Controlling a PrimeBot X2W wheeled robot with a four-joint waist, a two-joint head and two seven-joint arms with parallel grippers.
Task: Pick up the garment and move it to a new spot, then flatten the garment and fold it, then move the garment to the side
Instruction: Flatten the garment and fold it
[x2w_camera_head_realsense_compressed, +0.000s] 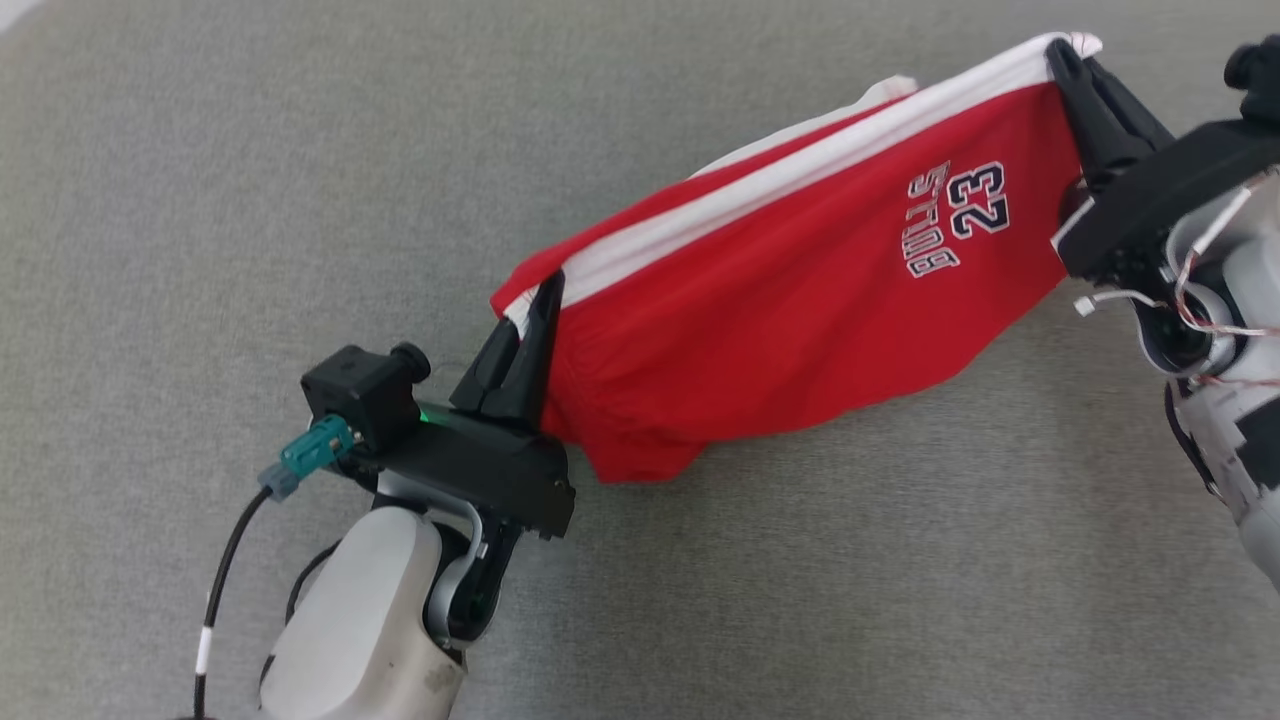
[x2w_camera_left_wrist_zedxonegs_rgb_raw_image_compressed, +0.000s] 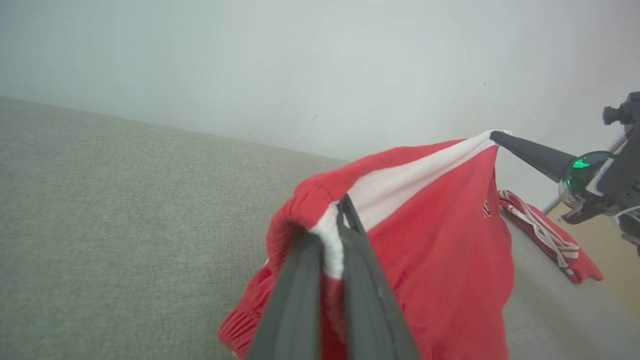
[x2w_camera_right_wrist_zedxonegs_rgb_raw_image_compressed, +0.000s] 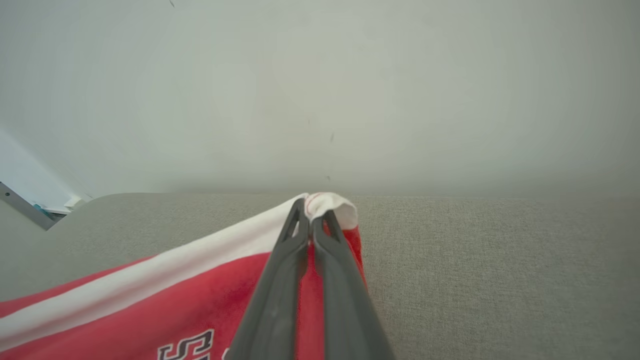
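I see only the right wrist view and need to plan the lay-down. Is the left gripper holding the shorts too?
Observer: Yes, the left gripper is shut on the shorts' other end.
Operator: Do they hang clear of the surface?
Observer: They sag low near the left gripper; whether the lowest fold touches the surface I cannot tell.
Operator: Anything nearby?
Observer: A second red garment lies on the surface beyond the right gripper.
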